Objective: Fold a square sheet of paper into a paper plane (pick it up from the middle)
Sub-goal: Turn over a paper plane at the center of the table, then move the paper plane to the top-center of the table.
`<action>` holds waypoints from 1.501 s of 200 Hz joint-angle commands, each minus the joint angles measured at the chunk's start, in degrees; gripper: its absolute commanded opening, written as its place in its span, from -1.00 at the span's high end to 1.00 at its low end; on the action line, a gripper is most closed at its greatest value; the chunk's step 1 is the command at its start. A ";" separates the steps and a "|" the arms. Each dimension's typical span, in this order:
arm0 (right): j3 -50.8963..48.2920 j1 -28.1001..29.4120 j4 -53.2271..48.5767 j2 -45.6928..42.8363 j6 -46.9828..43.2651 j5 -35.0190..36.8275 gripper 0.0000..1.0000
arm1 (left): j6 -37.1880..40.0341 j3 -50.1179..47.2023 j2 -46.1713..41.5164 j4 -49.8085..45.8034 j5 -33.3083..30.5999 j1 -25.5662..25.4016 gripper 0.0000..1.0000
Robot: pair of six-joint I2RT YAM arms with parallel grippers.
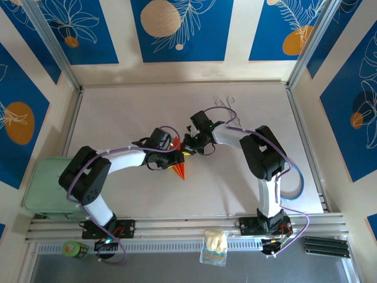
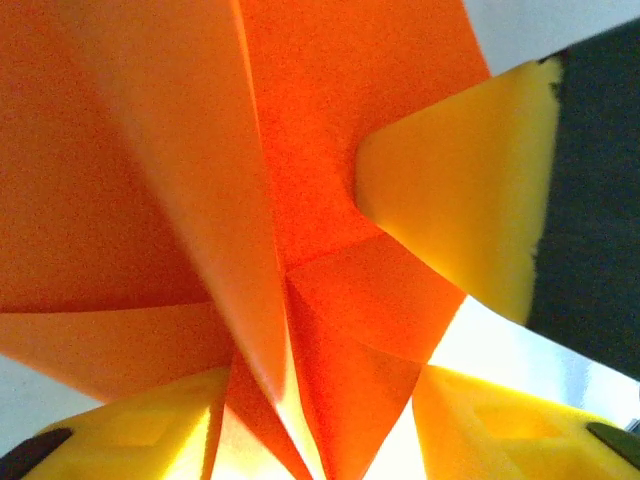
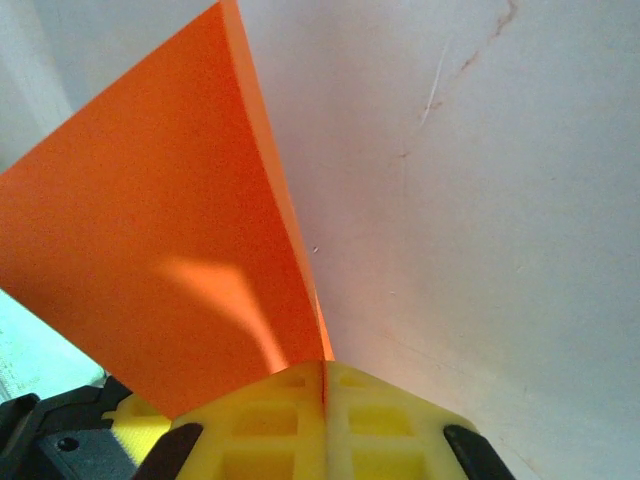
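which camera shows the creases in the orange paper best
Left wrist: the paper is close up, its creases and layered flaps plain. The right wrist shows one smooth face and an edge; the top view, a small orange tip.

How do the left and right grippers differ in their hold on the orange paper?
The right gripper has its jaws shut on an edge of the orange paper; the left gripper has its jaws apart, with folded paper passing between them. From above, the left gripper reaches in from the left, the right gripper from the right. Both have yellow pads.
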 commanded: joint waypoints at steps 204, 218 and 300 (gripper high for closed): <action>1.31 0.23 -2.38 -2.37 -0.27 1.79 0.76 | -3.53 2.31 0.88 -3.16 -3.77 -0.56 0.77; 0.58 -0.17 -2.47 -4.13 -0.72 3.61 0.56 | -2.28 3.07 0.43 -4.74 -4.48 -0.46 0.83; -7.75 -5.75 -2.83 -15.98 -2.69 18.28 -0.06 | 16.41 16.07 2.22 -29.78 -15.82 1.03 0.98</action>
